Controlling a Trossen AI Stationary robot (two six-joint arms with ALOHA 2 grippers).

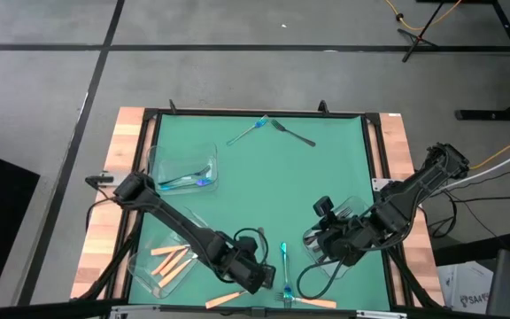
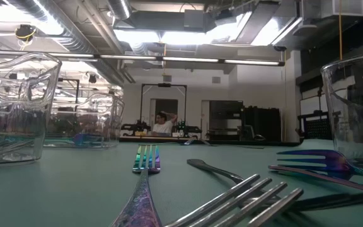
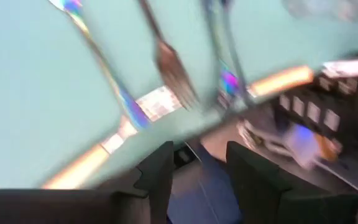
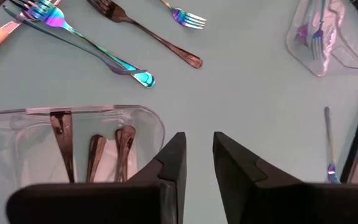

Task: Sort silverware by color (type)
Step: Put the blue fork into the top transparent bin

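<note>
Three clear plastic trays sit on the green mat: orange-handled forks (image 1: 172,262) in the near-left tray (image 1: 144,270), shiny blue-teal forks (image 1: 187,182) in the far-left one (image 1: 182,166), dark grey forks (image 4: 95,155) in the right tray (image 4: 73,134). Loose ones lie along the near edge and far side. Left gripper (image 1: 253,276) hovers by the near edge, fingers slightly apart, empty. Right gripper (image 4: 197,158) hangs beside its tray, also apart and empty.
</note>
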